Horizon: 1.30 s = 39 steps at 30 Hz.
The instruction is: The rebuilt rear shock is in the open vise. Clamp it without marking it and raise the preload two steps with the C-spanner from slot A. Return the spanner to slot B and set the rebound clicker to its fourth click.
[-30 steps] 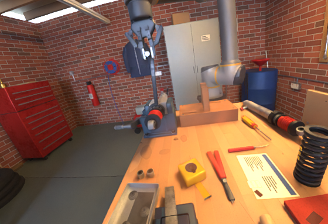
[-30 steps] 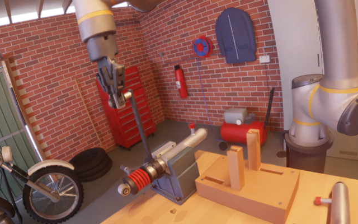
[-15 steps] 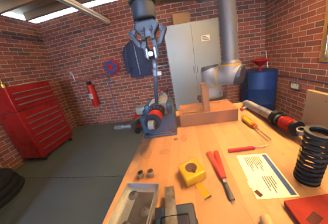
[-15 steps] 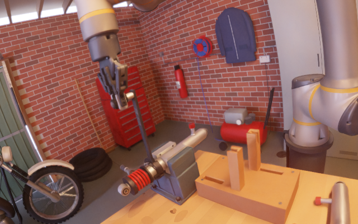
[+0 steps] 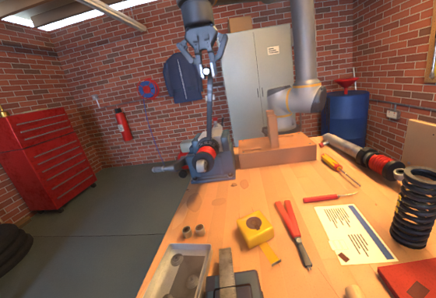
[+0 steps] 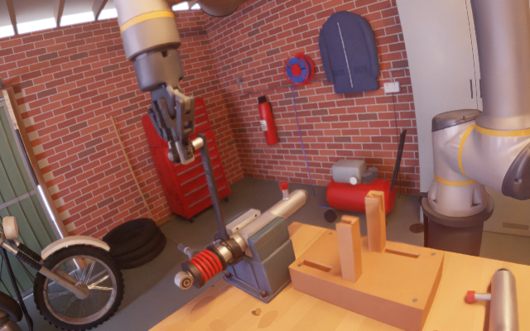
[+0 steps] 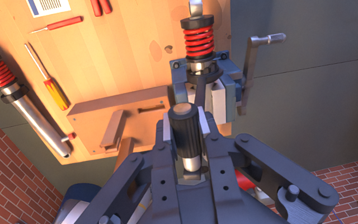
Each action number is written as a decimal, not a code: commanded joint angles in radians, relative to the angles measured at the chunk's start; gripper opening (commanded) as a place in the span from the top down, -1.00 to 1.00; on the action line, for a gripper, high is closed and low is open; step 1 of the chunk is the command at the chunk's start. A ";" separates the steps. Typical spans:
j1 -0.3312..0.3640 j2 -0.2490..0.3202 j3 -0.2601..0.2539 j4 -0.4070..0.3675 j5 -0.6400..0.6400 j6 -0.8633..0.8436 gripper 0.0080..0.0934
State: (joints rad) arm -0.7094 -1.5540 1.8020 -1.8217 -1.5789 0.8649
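The C-spanner (image 5: 209,103) (image 6: 212,190) stands nearly upright with its hooked end on the collar of the rear shock (image 5: 205,153) (image 6: 218,258) (image 7: 199,42). The shock has a red spring and lies in the blue vise (image 5: 214,162) (image 6: 266,258) (image 7: 203,86) at the bench's far left corner. White jaw pads sit either side of the shock body. The vise crank (image 5: 163,169) (image 7: 252,60) sticks out over the floor. The wooden tool block (image 5: 274,148) (image 6: 365,269) with its slots stands right of the vise. My gripper (image 5: 206,71) (image 6: 183,151) (image 7: 186,131) is high above the vise, closed on the spanner's black handle.
Behind the bench stand a brick wall, a grey cabinet (image 5: 257,80) and the arm's base (image 6: 458,215). A second shock (image 5: 362,154), screwdrivers (image 5: 338,167), red pliers (image 5: 292,226), a yellow block (image 5: 255,228), a paper sheet (image 5: 352,234) and a black spring (image 5: 414,208) lie on the bench.
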 commanded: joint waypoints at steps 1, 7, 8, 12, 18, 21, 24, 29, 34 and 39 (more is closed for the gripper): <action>0.005 -0.003 0.000 0.003 0.008 0.001 1.00; 0.012 -0.007 0.007 -0.001 0.008 0.009 1.00; 0.014 -0.008 0.009 -0.001 0.008 0.010 1.00; 0.019 -0.011 0.014 -0.004 0.008 0.016 1.00; 0.028 -0.015 0.023 -0.008 0.008 0.024 1.00; 0.032 -0.017 0.027 -0.011 0.008 0.028 1.00; 0.036 -0.019 0.031 -0.013 0.008 0.032 1.00; 0.043 -0.022 0.039 -0.017 0.008 0.040 1.00; 0.050 -0.025 0.046 -0.022 0.008 0.047 1.00; 0.058 -0.028 0.054 -0.027 0.008 0.054 1.00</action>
State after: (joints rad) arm -0.6563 -1.5799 1.8557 -1.8536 -1.5819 0.9194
